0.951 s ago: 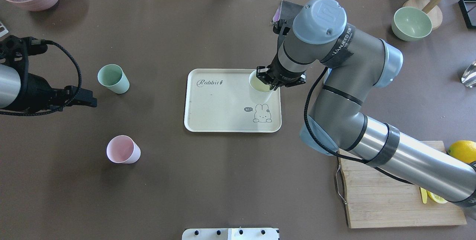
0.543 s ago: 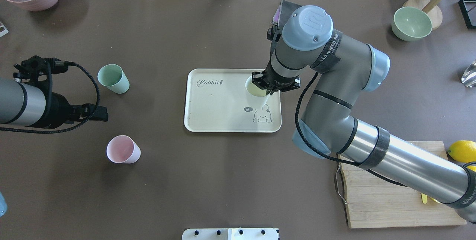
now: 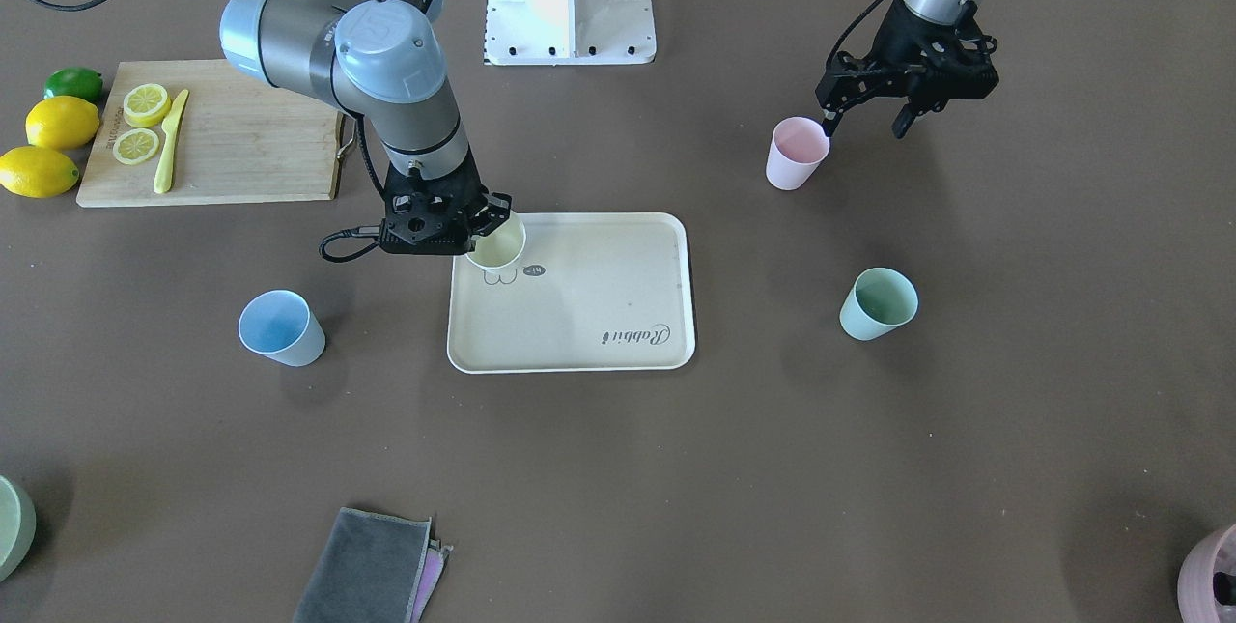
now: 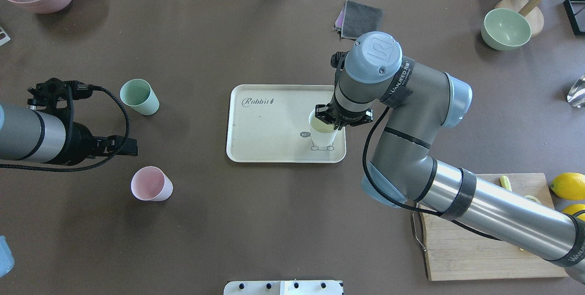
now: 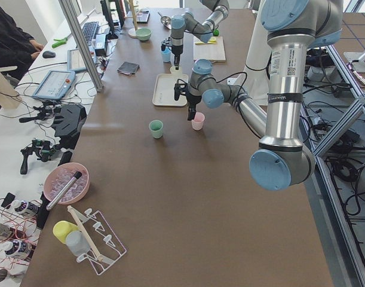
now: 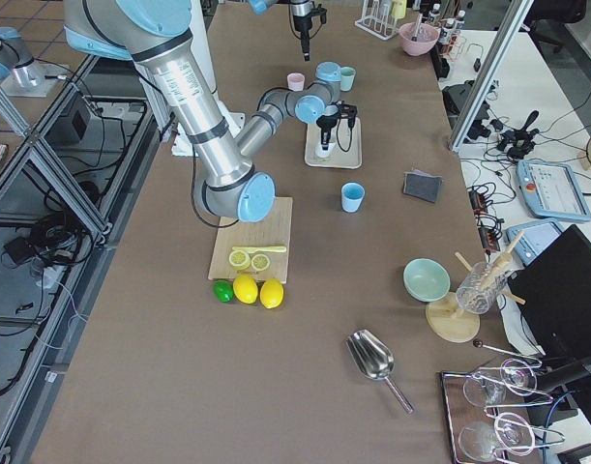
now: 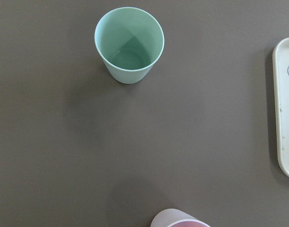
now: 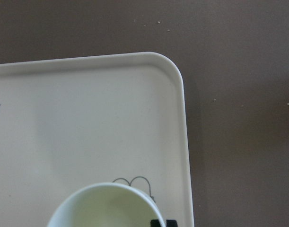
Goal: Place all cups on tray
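Right tool point(image 4: 330, 120) on yellow cup point(image 4: 322, 136), just inside tray point(image 4: 265, 121) corner rim

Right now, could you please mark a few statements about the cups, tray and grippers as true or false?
1. The right gripper grips the pale yellow cup above the tray. True.
2. The pink cup stands on the tray. False: it stands on the table, off the tray, beside the left gripper.
3. The left gripper holds the mint green cup. False: that gripper is open and empty, and the mint green cup stands alone on the table.
4. The blue cup stands upright on the table, off the tray. True.
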Robot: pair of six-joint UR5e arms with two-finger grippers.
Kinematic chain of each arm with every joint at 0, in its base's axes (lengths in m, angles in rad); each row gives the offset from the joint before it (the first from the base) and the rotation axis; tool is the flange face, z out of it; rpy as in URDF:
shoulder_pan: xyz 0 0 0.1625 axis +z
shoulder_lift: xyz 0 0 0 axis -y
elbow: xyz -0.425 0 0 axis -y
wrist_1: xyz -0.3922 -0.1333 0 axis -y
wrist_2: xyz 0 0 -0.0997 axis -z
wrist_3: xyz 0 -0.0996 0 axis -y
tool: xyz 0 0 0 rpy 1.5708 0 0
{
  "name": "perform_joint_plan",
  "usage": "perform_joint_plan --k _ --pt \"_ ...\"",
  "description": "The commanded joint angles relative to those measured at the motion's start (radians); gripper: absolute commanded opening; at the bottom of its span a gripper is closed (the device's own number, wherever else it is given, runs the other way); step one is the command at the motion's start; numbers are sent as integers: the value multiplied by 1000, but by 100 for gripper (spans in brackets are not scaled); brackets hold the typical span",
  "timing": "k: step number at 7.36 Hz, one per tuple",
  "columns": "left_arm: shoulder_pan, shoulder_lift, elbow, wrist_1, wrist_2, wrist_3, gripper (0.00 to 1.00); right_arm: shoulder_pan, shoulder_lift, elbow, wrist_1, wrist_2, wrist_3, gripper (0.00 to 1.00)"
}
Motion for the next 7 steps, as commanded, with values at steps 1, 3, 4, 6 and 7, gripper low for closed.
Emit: perform_joint_plan --k 1,3,4,6,7 --pt "22 0 6 0 2 -1 97 -4 9 -4 3 -12 4 97" --pt "53 3 12 -2 17 -3 97 26 12 27 2 -9 -6 100" --pt "91 3 32 -14 69 -5 97 48 13 41 0 6 -9 100" --pt "134 -2 105 -98 101 -41 97 113 9 81 -11 85 -13 100" --pt "137 1 139 -148 112 -43 96 136 9 84 -12 103 -16 100"
